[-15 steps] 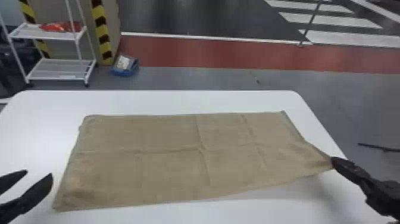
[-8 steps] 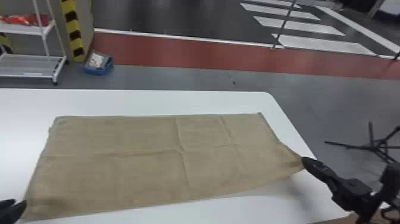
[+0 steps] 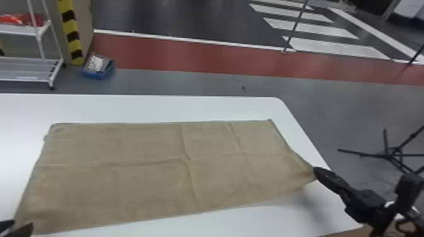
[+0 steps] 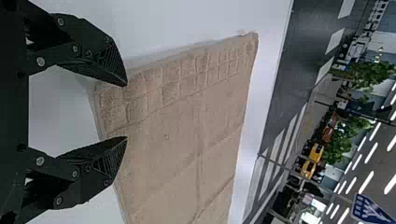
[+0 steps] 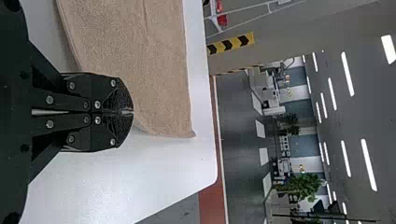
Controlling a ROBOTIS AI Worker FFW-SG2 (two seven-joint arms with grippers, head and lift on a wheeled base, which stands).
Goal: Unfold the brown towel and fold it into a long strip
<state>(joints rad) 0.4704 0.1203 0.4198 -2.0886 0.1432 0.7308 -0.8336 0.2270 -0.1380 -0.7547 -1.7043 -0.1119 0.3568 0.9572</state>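
One brown towel (image 3: 126,182), laid out broad and mostly flat on a white bench (image 3: 157,108), long sides running left to right. Creases: one lengthwise, others crosswise. Border: a band of small woven squares (image 4: 180,79) along the left end. Near right corner drawn outward and raised, the near edge lifting toward it above a soft shadow.

One right pincer (image 3: 315,171), black, at the bench's right side; closed, gripping the towel's near right corner.

One left pincer (image 3: 23,223), black, at the near left corner of the towel. In the left wrist view, the left pincer (image 4: 126,111) stands open, its two ribbed fingertips apart, with the towel showing in the gap.

Beyond the bench, on the floor: one white rack (image 3: 28,69), red and orange goods (image 3: 15,19) on its upper shelf; one blue container (image 3: 97,75) with pale contents. To the right: one black stand (image 3: 392,153), legs splayed.
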